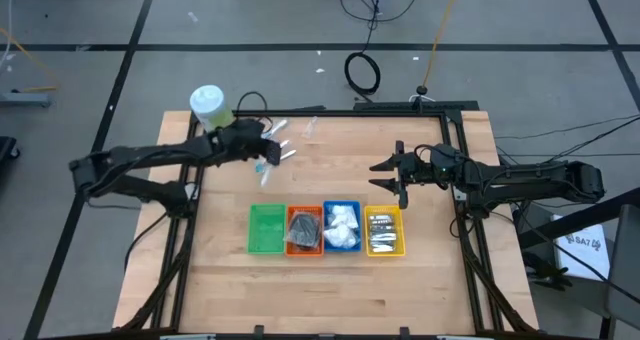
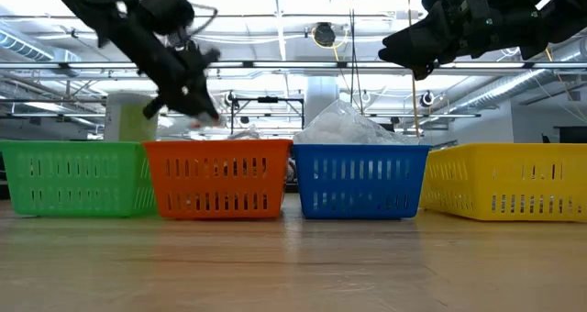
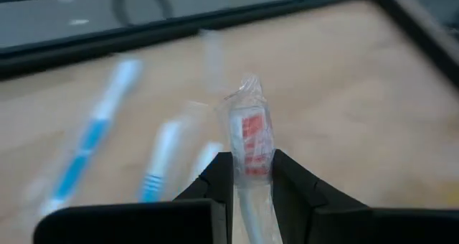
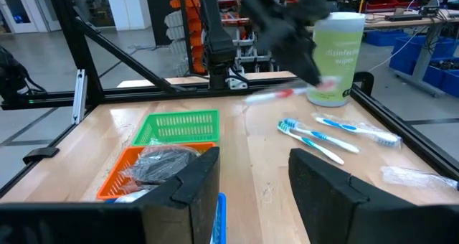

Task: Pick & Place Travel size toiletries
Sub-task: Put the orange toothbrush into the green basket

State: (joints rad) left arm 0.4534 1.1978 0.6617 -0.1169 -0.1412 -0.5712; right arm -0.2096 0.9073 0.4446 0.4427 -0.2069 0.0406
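Note:
My left gripper hangs above the table's far left part, shut on a thin stick in a clear wrapper with a red label. From the right wrist view the stick shows clear of the wood. Three blue-white sticks and a clear packet lie flat on the table beside it. My right gripper hovers open over the right side, above the bins, with nothing between its fingers. My left gripper pinches the wrapped stick between its two fingers, at a spot just behind the red label. The fingers slant down from the table's left. The stick runs along them and its labelled end juts out past the fingertips. It is lifted clear of the table.
Four bins stand in a row at the table's middle: green, orange with a dark pouch, blue with white packets, yellow with silver tubes. A large pale-green bottle stands at the far left corner.

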